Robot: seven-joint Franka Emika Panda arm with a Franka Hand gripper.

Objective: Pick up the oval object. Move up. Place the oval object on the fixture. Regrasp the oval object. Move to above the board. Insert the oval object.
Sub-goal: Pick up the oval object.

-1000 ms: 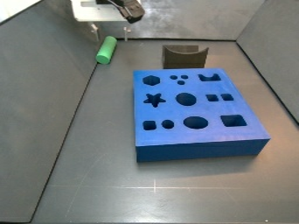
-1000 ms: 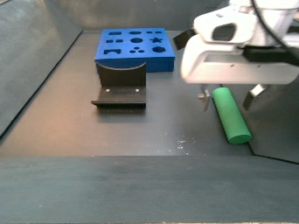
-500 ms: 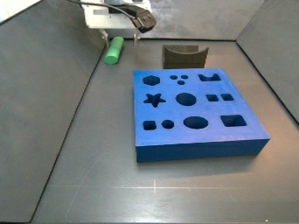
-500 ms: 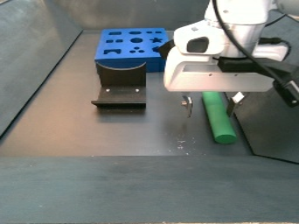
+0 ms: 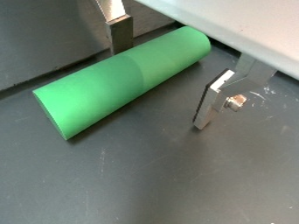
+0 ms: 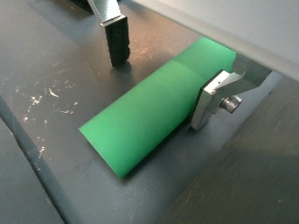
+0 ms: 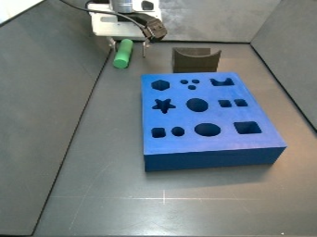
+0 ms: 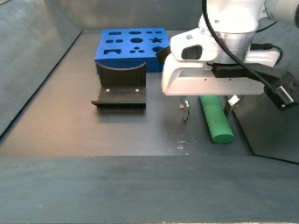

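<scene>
Oval object point(image 8: 215, 117): gripper point(image 8: 208, 106) lower, apparently astride.

The floor point(image 7: 87, 167) is a dark grey, matte surface with faint seams across it, fenced by grey walls. Three things lie directly on it. The board point(image 7: 209, 120) sits flat near the middle, its dark cut-outs facing up. The fixture point(image 8: 121, 90) stands just beside the board, apart from it in both side views. The oval object point(image 8: 215, 119) lies on its side, well apart from the board, with the gripper point(image 8: 208, 107) low over it, jaws spread either side, one against it and the other clear of it in both wrist views.
</scene>
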